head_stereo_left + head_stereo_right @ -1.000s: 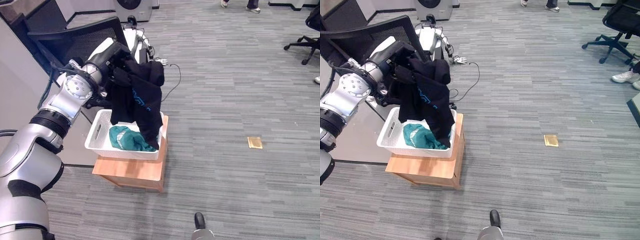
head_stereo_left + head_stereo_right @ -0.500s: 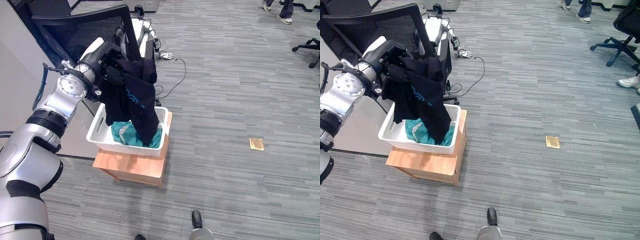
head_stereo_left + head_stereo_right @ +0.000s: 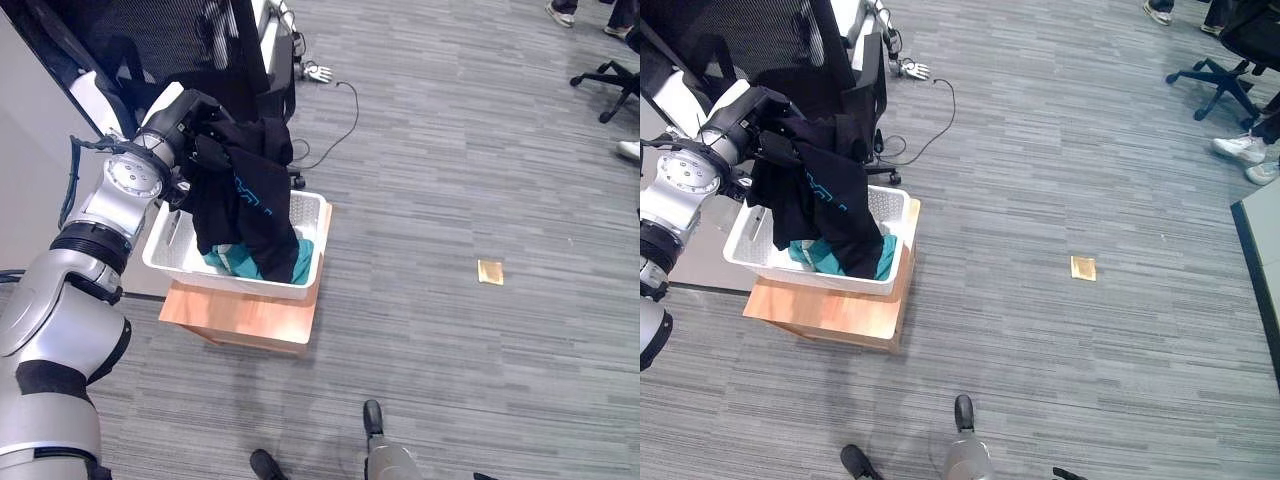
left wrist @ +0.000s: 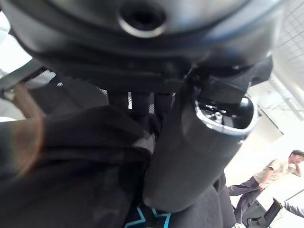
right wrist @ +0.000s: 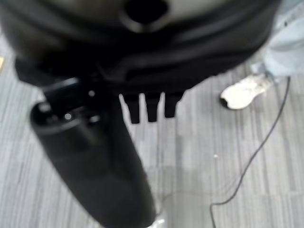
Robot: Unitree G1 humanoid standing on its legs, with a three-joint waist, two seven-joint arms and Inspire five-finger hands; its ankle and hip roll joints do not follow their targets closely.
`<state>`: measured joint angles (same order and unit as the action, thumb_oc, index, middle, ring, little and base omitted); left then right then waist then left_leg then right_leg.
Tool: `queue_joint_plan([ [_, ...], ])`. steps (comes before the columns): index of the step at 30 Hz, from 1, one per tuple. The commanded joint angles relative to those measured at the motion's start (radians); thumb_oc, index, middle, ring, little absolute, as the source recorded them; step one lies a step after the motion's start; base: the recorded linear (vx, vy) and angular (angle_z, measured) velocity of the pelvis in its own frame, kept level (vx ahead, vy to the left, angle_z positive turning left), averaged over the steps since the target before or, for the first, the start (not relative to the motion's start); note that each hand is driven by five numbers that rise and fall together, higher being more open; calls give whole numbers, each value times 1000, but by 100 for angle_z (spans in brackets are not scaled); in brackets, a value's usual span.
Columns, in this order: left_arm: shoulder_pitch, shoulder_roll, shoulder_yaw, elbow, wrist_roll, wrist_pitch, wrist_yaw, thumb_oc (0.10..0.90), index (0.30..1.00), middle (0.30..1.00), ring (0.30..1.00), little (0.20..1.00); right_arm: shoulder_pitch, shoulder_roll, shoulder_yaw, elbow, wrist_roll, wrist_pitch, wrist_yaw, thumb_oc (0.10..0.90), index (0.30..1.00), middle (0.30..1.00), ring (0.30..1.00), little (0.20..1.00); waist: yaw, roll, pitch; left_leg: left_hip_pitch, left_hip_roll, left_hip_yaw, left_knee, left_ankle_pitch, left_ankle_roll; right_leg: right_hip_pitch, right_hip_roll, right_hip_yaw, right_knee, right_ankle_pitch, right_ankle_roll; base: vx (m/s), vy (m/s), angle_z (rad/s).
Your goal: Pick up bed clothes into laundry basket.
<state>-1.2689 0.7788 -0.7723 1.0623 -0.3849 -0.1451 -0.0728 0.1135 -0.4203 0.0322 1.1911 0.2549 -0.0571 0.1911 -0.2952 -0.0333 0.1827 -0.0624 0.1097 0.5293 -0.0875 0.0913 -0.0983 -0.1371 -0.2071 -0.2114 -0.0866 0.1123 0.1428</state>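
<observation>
One black garment (image 3: 240,195), with a blue graphic on its front, hangs from the left hand (image 3: 197,118) in the upper left of the left eye view. The hand is clenched on the cloth at its upper end, fingers buried in the bunched fabric; the left wrist view shows the thumb (image 4: 190,156) pressed over dark folds. Long axis: roughly vertical, gathered top at the hand, free hem pointing down and slightly toward frame right. The lower end is already inside the white laundry basket (image 3: 305,215), draped over one teal garment (image 3: 250,265) lying at the basket's bottom.

Placement, judged: the cloth is held high by one end so that its length falls straight into the basket mouth rather than catching on the rim; the basket stands on one low wooden stand (image 3: 240,315), which brings its opening nearer the arm's reach. The step in hand appears to be lowering and letting go; release is not yet done.

One right hand (image 5: 95,171), seen in the right wrist view over grey carpet, holds nothing; whether its fingers are straight or curled cannot be told.

Sundry: one black mesh office chair (image 3: 170,40) behind the basket, upper left; one small tan floor plate (image 3: 490,271) on the carpet, centre right, well apart from the basket.
</observation>
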Motion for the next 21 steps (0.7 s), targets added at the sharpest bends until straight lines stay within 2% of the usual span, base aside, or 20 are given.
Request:
queue_joint_plan([
  [1,-185,27,149,68,12,-68,70,400,300,300,300,300,22,-61,11,-3,25,-6,-13,800,900,900,900,900,-3,28,4,18,34,-25,0,7,-57,-17,36,17,40,41,54,-1,14,-6],
  [14,-107,-14,185,99,80,-57,74,400,300,300,300,300,28,-65,24,-76,26,-23,-24,800,900,900,900,900,-5,8,37,-13,38,-21,0,3,-59,-50,37,19,29,57,61,-1,2,-1],
  [15,-104,-19,189,108,87,-55,75,557,535,535,535,535,29,-66,23,-76,27,-23,-25,800,900,900,900,900,-6,7,38,-13,37,-22,0,3,-59,-50,36,18,28,58,61,1,12,4],
  [16,-105,-24,192,115,97,-52,80,800,900,900,900,900,30,-67,24,-73,27,-24,-27,800,900,900,900,900,-6,7,39,-14,37,-22,0,3,-59,-51,36,16,27,58,61,-4,13,6],
  [21,-116,-20,175,96,103,-61,75,800,900,900,900,900,29,-65,31,-52,27,-21,-21,800,900,900,900,900,-6,9,39,-15,36,-24,0,0,-58,-49,35,15,22,60,62,0,5,1],
])
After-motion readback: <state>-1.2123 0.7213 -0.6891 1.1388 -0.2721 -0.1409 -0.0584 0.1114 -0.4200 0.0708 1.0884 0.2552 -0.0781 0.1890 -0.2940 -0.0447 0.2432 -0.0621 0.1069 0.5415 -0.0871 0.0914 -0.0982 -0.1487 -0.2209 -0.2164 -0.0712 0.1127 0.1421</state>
